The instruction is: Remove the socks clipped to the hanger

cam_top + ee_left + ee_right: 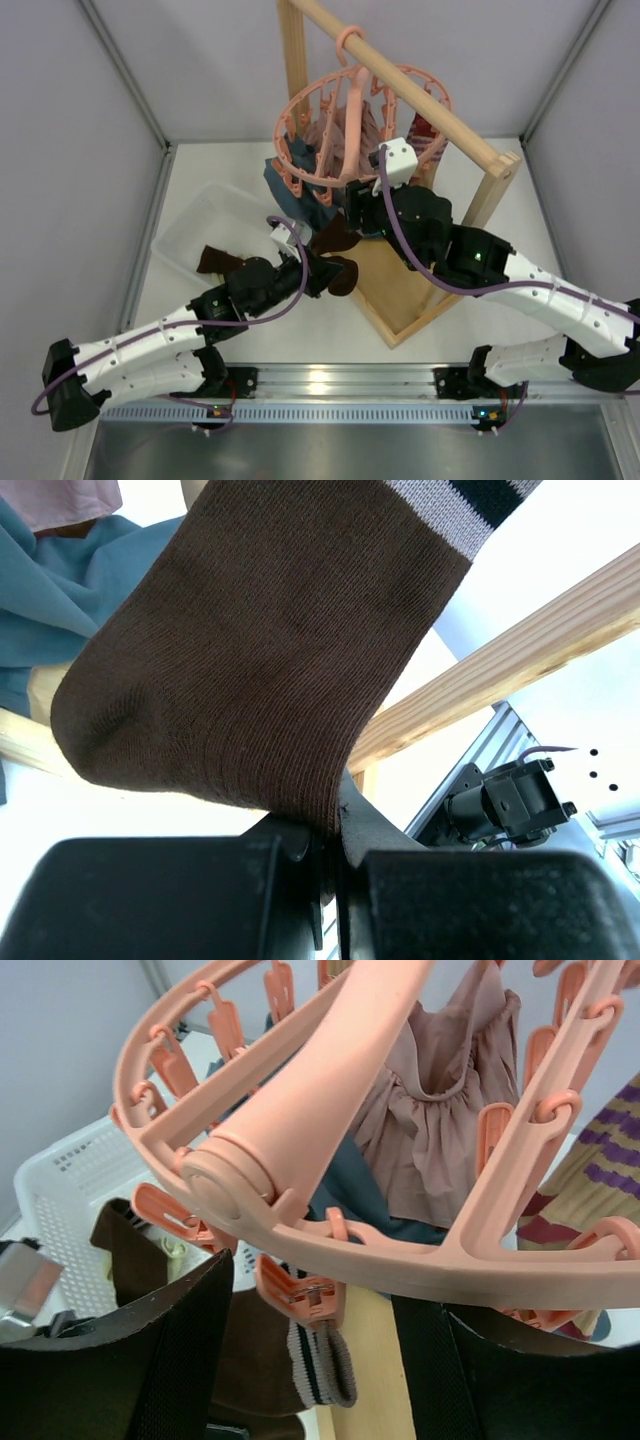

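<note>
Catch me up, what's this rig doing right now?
The left hand is shut on the lower part of a dark brown sock whose striped cuff is still clipped in a peg on the salmon-pink round hanger. The right hand is open up at the hanger, fingers either side of that peg. Another dark sock lies in the white basket.

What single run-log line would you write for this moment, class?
left gripper: shut on brown sock | right gripper: open under hanger, flanking peg | sock cuff: clipped in peg
</note>
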Robot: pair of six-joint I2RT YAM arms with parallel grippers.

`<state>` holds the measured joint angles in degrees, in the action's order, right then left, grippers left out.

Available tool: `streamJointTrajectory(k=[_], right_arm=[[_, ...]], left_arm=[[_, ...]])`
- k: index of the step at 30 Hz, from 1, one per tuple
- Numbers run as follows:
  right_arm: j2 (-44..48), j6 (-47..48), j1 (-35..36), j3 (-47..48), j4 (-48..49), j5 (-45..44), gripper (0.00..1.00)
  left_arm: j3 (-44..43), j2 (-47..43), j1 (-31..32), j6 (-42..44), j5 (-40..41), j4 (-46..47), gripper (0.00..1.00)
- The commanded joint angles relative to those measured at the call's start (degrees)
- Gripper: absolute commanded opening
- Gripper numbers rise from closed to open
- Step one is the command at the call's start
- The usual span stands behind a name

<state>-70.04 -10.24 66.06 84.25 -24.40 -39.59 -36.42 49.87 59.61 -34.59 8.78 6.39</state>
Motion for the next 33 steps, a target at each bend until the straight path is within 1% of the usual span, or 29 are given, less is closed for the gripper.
streamJointTrajectory(k=[1,8,11,13,14,15,18,20,21,22,24,25,26,28,29,31,32,33], right_arm=[[-0.1,1.1,-2.4,-0.1,4.9,1.5,0.60],[-0.2,1.9,-3.6,-0.8,6.9,3.1,0.49],[0.1,2.0,-3.7,-1.4,7.9,3.6,0.40],[-0.1,2.0,-3.7,-1.7,8.2,3.7,0.24],[-0.1,1.9,-3.8,-1.9,8.2,3.7,0.15],[-0.2,1.5,-3.8,-1.9,8.2,3.4,0.00],[-0.2,0.6,-4.0,-2.4,8.1,3.2,0.00],[0.1,0.2,-4.3,-3.0,8.1,3.1,0.00],[0.2,0.0,-4.2,-3.3,8.2,3.0,0.00],[0.3,-0.1,-4.3,-3.5,8.0,3.1,0.00],[0.5,-0.5,-4.5,-3.8,7.9,3.2,0.00],[0.6,-0.6,-4.5,-4.0,7.9,3.5,0.00],[0.9,-0.7,-4.5,-4.4,8.0,3.6,0.00],[1.3,-0.7,-4.5,-5.0,8.1,3.7,0.00],[1.7,-0.7,-4.5,-5.5,8.2,3.7,0.00],[1.9,-0.7,-4.5,-5.8,8.1,3.1,0.00],[2.2,-0.7,-4.5,-5.9,8.1,3.1,0.00],[2.4,-0.8,-4.7,-6.1,8.3,3.3,0.00]], left_arm=[[-0.9,-1.4,-0.1,0.1,-0.1,0.8,0.00],[-1.0,-0.7,-0.1,0.8,0.4,0.6,0.00],[-1.1,0.0,-0.1,1.1,0.6,0.5,0.00],[-1.2,0.6,-0.1,1.0,0.5,0.6,0.00],[-1.2,0.8,-0.1,1.2,0.6,0.6,0.00],[-1.2,1.2,-0.1,1.2,0.8,0.6,0.00],[-1.2,1.5,-0.1,1.3,1.8,0.1,0.00],[-1.5,1.5,-0.1,1.5,2.9,-1.8,0.00],[-2.0,1.8,-0.1,1.8,5.6,-3.4,0.00],[-3.6,1.9,-0.1,2.0,8.8,-9.8,0.00],[-5.9,2.2,-0.2,2.2,14.7,-15.9,0.00],[-6.8,2.1,-0.2,2.4,20.6,-19.0,0.00],[-8.8,1.8,-0.2,2.5,23.2,-23.7,0.00],[-10.8,1.5,-0.7,4.0,29.6,-28.6,0.00],[-12.3,1.2,-2.3,4.0,32.4,-33.4,0.00],[-12.8,0.8,-5.5,3.7,35.1,-36.5,0.00],[-12.0,-0.6,-10.7,4.0,32.0,-36.9,0.00],[-11.7,-1.3,-13.7,4.1,29.7,-36.8,0.00]])
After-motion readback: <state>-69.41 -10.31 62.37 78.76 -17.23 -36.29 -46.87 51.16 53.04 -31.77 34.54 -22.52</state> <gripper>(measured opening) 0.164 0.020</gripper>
